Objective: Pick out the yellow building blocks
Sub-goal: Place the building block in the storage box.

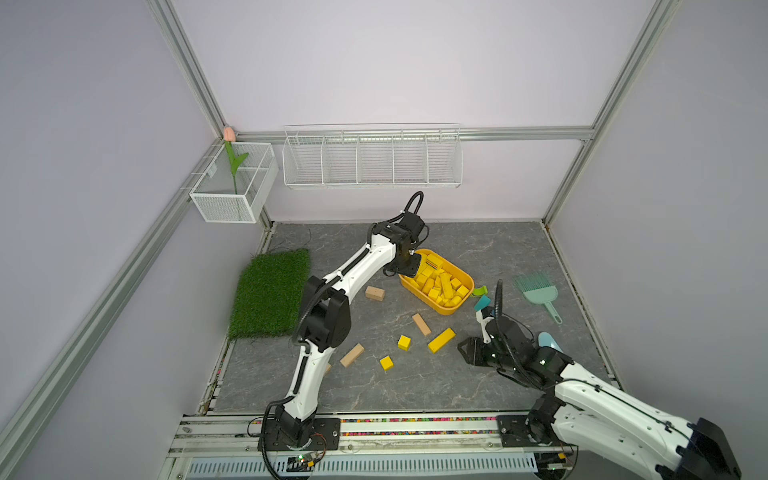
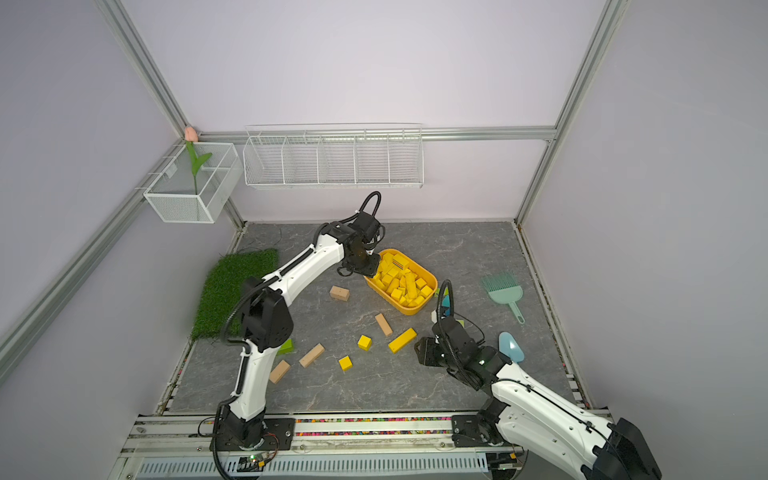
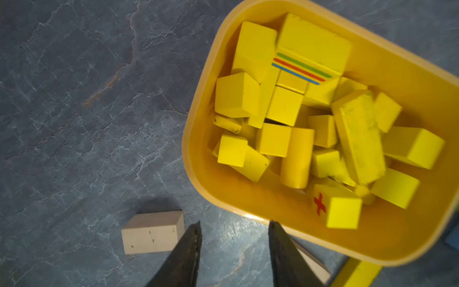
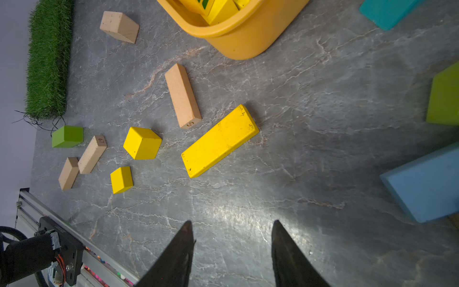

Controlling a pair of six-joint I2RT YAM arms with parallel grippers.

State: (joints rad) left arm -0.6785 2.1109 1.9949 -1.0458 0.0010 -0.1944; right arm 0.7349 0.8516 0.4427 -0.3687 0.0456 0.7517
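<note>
Table: a grey stone top (image 1: 498, 257) that everything sits on.
Grass mat: a green mat (image 1: 270, 291) on the left side, well apart from the tub.
Tub: a big yellow-orange tub (image 1: 449, 309) near the middle of the table, toward the back.
Left gripper: the left gripper (image 3: 234, 222) hangs by the left end of the tub. Its jaws are apart and nothing is between them.
Right gripper: the right gripper (image 4: 232, 221) is low over bare table on the right, near the loose blocks. Its jaws are apart too, with nothing in them.
Yellow pile: most of the yellow building blocks (image 3: 285, 109) lie heaped inside the tub. One has three colour stripes and one has a red cross.
Long yellow bar: the long yellow bar (image 4: 219, 141) lies flat on the table in front of the tub.
Tan blocks: four tan blocks (image 4: 182, 95) lie on the table. The longest is near the bar, not touching it.
Yellow cubes: a big yellow cube (image 4: 142, 143) and a small yellow cube (image 4: 121, 179) sit on the table near each other, left of the bar.
Green block: a green block (image 4: 67, 136) sits by the corner of the mat.
</note>
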